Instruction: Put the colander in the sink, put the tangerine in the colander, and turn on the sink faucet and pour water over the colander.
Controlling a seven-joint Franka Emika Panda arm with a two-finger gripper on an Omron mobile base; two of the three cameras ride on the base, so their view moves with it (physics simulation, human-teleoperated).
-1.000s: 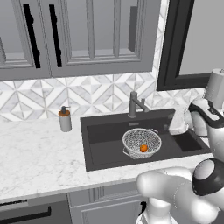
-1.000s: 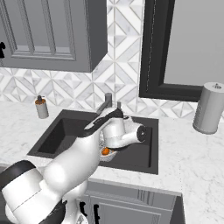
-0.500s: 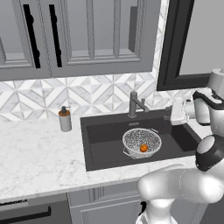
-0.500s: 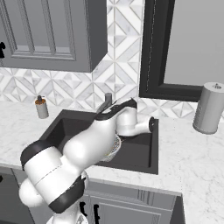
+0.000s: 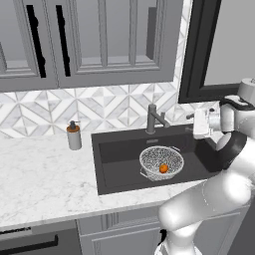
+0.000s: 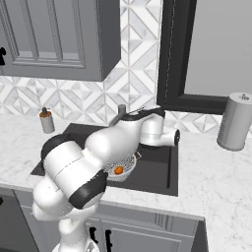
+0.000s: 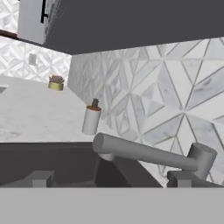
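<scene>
1. Arm rises from the base, elbow bent high, forearm reaching forward and to its right.
2. Wrist is turned sideways, so the hand points roughly level rather than down.
3. Gripper (image 5: 192, 116) jaws stand wide apart, nothing between them.
4. Both fingertips (image 7: 40, 178) sit at the bottom of the hand view, well apart.

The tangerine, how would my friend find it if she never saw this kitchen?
Look at the dark sink set in the white counter. A round silver colander sits inside it, and the tangerine lies in that: small, round, the lone bright orange thing.
</scene>
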